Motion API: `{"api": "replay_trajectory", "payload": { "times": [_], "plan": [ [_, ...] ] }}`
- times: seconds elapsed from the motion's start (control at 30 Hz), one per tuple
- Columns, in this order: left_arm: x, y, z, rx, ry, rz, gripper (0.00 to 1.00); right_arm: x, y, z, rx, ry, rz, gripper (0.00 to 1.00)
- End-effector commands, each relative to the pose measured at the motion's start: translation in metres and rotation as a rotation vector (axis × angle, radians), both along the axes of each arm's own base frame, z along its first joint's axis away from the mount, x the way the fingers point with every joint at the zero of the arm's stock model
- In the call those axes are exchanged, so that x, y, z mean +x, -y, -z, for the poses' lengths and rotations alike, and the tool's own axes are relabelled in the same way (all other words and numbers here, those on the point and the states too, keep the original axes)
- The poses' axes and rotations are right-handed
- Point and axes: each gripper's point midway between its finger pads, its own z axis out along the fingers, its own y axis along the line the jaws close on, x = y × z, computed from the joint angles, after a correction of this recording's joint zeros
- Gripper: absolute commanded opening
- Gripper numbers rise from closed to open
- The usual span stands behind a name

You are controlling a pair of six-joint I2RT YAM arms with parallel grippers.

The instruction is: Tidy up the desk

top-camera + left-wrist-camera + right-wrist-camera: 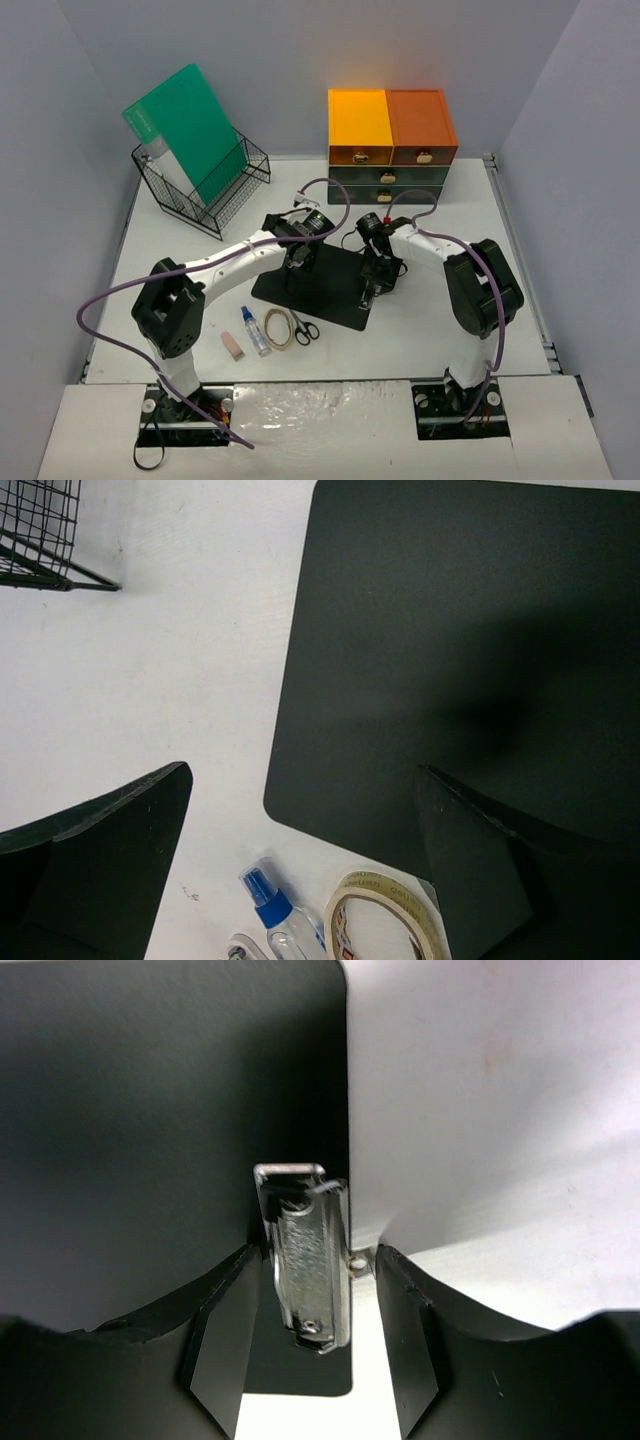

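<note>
Two claws work over the black clipboard, which lies flat in the middle of the white tabletop that spreads under everything. Your right claw is closing on the metal clip, probably because that raised part is the only purchase on so thin a board. Your left claw hangs released, spread across the board's corner, likely ready to steady it. Tape and a small bottle lie just beside.

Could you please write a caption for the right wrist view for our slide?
Right gripper closing on the metal clip of the black clipboard lying on the white desk.
</note>
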Motion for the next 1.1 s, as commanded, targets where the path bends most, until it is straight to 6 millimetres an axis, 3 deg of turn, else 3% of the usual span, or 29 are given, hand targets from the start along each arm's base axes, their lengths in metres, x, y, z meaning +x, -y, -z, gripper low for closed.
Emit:
{"api": "replay_trajectory", "payload": {
  "times": [0.0,0.1,0.17,0.37,0.53,0.73,0.93,1.07],
  "plan": [
    [0.009,-0.001,-0.035,-0.061,0.086,-0.004,0.9,0.011,0.0,-0.009,-0.044,0.026,0.006,0.45],
    [0.009,-0.001,-0.035,-0.061,0.087,-0.002,0.9,0.009,0.001,-0.004,-0.055,0.011,0.0,0.39],
    [0.009,-0.001,-0.035,-0.058,0.085,0.0,0.9,0.008,0.002,-0.003,-0.067,0.009,-0.006,0.25],
    [0.009,-0.001,-0.033,-0.054,0.077,0.006,0.9,0.0,0.005,0.007,-0.088,-0.022,-0.024,0.01],
    [0.009,0.0,-0.031,-0.054,0.074,0.012,0.9,-0.001,0.006,0.007,-0.087,-0.023,-0.035,0.0],
    [0.01,0.001,-0.039,-0.077,0.107,0.034,0.9,0.015,-0.011,-0.025,-0.012,0.061,-0.084,0.0],
    [0.001,0.01,-0.078,-0.126,0.199,0.13,0.89,0.033,-0.026,-0.065,0.06,0.156,-0.113,0.0],
    [-0.021,0.025,-0.103,-0.101,0.263,0.267,0.89,0.034,-0.033,-0.083,0.1,0.179,-0.138,0.0]
  ]
}}
